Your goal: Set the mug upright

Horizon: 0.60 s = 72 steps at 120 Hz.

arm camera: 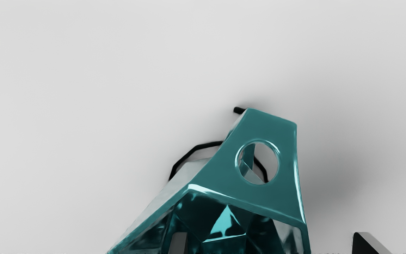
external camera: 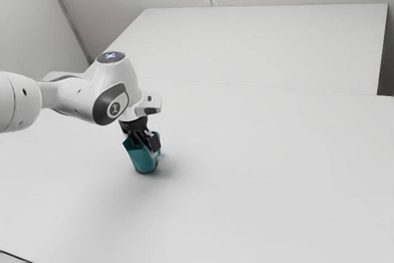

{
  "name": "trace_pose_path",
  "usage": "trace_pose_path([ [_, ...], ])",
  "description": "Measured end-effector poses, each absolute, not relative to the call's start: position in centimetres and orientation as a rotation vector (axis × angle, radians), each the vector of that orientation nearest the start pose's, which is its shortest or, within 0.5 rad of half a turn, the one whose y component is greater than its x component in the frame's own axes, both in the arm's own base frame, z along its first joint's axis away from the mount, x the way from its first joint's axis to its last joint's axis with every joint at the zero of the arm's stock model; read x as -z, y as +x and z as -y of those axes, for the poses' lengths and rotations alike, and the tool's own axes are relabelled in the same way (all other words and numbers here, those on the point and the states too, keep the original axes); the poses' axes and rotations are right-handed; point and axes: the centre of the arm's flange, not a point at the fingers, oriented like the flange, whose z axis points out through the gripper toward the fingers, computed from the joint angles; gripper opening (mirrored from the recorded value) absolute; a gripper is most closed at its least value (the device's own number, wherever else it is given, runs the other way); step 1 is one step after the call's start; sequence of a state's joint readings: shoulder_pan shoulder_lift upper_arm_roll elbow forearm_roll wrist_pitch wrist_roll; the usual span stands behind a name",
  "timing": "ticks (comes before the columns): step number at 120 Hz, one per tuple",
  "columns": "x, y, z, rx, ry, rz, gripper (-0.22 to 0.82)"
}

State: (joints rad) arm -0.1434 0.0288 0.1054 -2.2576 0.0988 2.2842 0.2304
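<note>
1. the mug (external camera: pixel 143 159) is standing on the pale table (external camera: pixel 258 170), left of the centre of the exterior view and somewhat below its mid-height.
2. its long axis is running steeply, close to vertical, and seems to be leaning a little: the base is sitting lower and slightly toward the exterior view's right, while the mouth is opening upward, slightly toward the exterior view's left.
3. the teal body is widening from the base to the angular mouth, and in the wrist view the mouth is facing up toward the hand, with the faceted inside showing.
4. the flat handle (arm camera: pixel 259 127), pierced by a round hole, is pointing outward from the mouth's rim, away from the fingers.
5. a thin black edge (arm camera: pixel 196 146) is curving around near the mug's base.
6. the arm (external camera: pixel 74 97) is reaching in from the left edge of the exterior view and bending down over the mug.
7. the gripper (external camera: pixel 146 143) is hanging right at the mouth, released, its two fingers standing wide apart: one finger (arm camera: pixel 178 244) is showing over the mouth, the other is standing outside the wall, with pale table visible between it and the mug.
8. a soft shadow is spreading on the table beside the mug.
</note>
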Motion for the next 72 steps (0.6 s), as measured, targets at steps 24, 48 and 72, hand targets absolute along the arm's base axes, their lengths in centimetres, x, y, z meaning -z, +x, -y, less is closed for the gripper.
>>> trace_pose_path([
  [24,-41.3,54.6,1.4,0.125,-3.003,-0.480,0.56],
  [48,-50.5,57.6,1.0,0.251,-2.978,-0.439,0.59],
  [72,-58.6,58.0,0.5,0.282,-2.964,-0.391,0.60],
])
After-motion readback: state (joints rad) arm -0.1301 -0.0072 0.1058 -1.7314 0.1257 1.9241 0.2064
